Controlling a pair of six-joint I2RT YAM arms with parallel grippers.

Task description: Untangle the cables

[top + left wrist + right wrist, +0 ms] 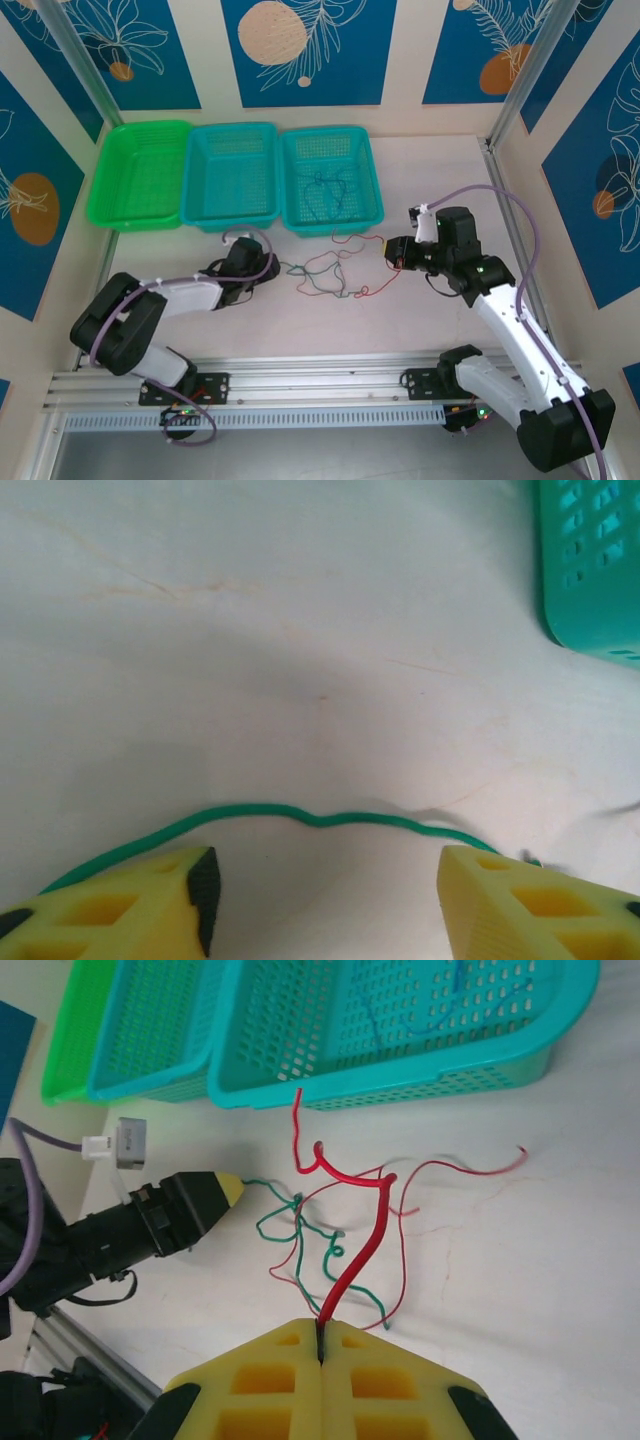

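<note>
- Blue leaf-print panels wall in a pale table, which has an aluminium rail along its near edge.
- Three baskets line the far edge, side by side: a green basket towards the far-left corner, a middle teal basket, and a right teal basket.
- The cables, a loose red-and-green tangle, lie mid-table just in front of the right teal basket. Their long axis runs left to right, parallel to the near edge, between the two grippers.
- The right gripper is clenched on a red cable, which rises from its yellow fingers and points towards the baskets.
- The left gripper has its jaws parted. A green cable crosses the table left to right just ahead of its fingers.
- More thin dark cables lie looped inside the right teal basket.
</note>
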